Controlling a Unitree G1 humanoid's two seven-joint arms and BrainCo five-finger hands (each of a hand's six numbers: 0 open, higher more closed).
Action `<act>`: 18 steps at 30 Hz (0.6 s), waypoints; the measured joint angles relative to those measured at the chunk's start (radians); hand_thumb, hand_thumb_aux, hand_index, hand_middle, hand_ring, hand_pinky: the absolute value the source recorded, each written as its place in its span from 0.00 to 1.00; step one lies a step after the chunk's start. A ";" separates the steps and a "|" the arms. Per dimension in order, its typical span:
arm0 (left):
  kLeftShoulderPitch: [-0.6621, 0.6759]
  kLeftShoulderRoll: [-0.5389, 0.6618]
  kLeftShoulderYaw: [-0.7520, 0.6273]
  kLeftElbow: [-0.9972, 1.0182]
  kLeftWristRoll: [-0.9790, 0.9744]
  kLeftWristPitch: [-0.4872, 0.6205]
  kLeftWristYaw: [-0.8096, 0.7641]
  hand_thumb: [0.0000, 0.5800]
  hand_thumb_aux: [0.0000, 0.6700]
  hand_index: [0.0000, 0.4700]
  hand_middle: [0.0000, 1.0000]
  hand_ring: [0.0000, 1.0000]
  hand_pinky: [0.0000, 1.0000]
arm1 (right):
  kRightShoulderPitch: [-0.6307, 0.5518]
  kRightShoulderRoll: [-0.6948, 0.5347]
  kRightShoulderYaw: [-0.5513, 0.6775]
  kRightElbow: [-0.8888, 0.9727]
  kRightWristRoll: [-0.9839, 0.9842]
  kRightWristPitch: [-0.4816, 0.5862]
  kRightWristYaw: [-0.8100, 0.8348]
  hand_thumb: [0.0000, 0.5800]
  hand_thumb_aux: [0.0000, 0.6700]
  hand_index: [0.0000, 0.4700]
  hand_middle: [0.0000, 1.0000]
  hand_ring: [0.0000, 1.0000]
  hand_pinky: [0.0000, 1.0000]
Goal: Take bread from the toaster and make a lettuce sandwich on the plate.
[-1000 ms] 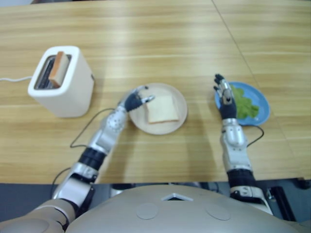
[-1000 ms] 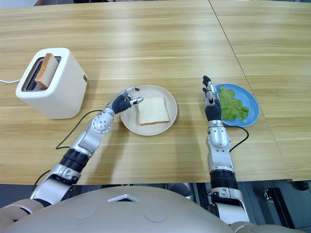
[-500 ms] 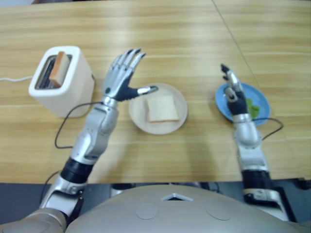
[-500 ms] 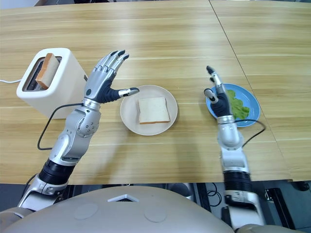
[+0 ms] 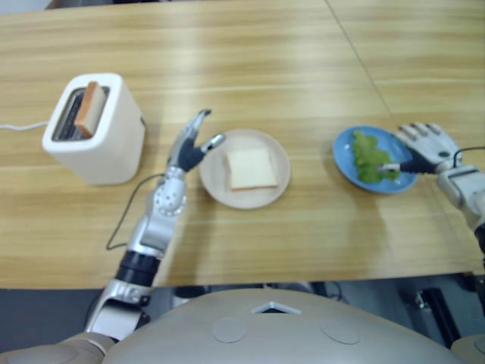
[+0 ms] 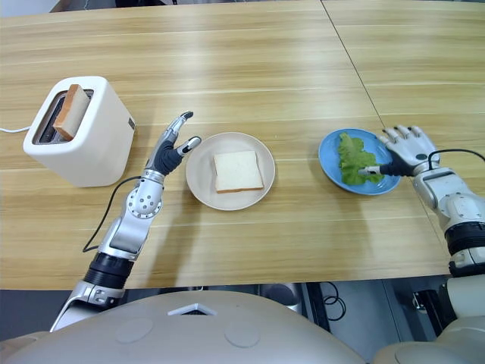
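Observation:
A white toaster (image 6: 72,130) stands at the left with one slice of bread (image 6: 71,109) sticking up from its slot. A round beige plate (image 6: 230,171) in the middle holds one slice of white bread (image 6: 237,170) lying flat. My left hand (image 6: 168,149) is open just left of the plate, fingers pointing away from me, holding nothing. A blue plate (image 6: 359,161) at the right carries green lettuce (image 6: 350,158). My right hand (image 6: 405,152) is at the blue plate's right rim, fingers spread, its thumb tip touching the lettuce's edge.
A white cord (image 6: 11,130) leaves the toaster to the left. A seam (image 6: 351,67) between two wooden tabletops runs back from near the blue plate. Bare wood lies behind and in front of both plates.
My left hand came down from a raised, spread pose to beside the beige plate. My right hand swung from the blue plate's left side to its right rim.

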 measured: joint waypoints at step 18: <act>0.010 -0.002 -0.023 0.002 0.013 -0.004 -0.004 0.00 0.00 0.00 0.00 0.00 0.00 | -0.063 0.057 0.145 0.089 0.078 0.031 -0.097 1.00 1.00 0.98 0.00 0.00 0.00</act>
